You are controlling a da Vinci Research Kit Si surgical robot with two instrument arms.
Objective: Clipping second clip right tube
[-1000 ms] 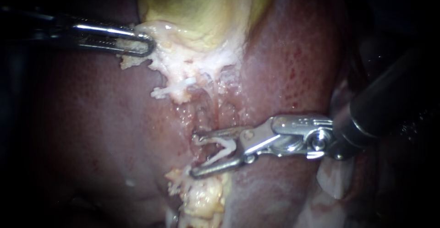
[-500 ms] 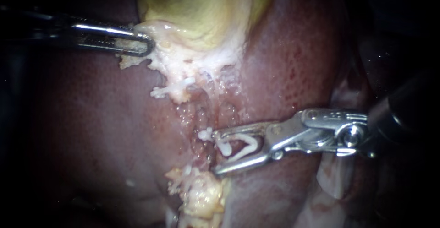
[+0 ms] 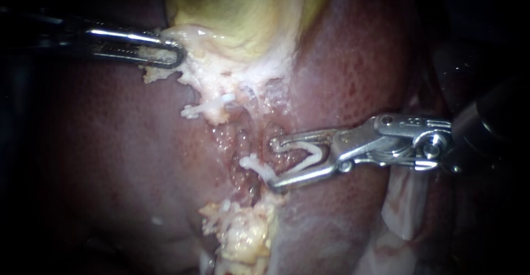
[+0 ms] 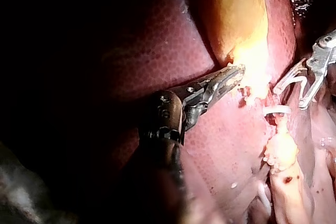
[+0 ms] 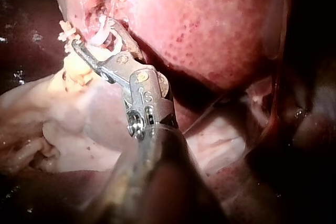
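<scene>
Clip (image 3: 314,151) held between right instrument's (image 3: 273,163) jaws, seemingly unclosed.

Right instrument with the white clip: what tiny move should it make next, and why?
Probably ease the right instrument slightly forward. Its white clip is open and seems only to reach the tube, not to straddle it, close by the placed clip. Closing looks wiser once the tube lies well inside.

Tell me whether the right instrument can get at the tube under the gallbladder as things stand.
Probably yes. The right instrument holds a white clip in its spread jaws, tips close beside the tube. Nothing lies between; the left instrument grips the gallbladder well away.
</scene>
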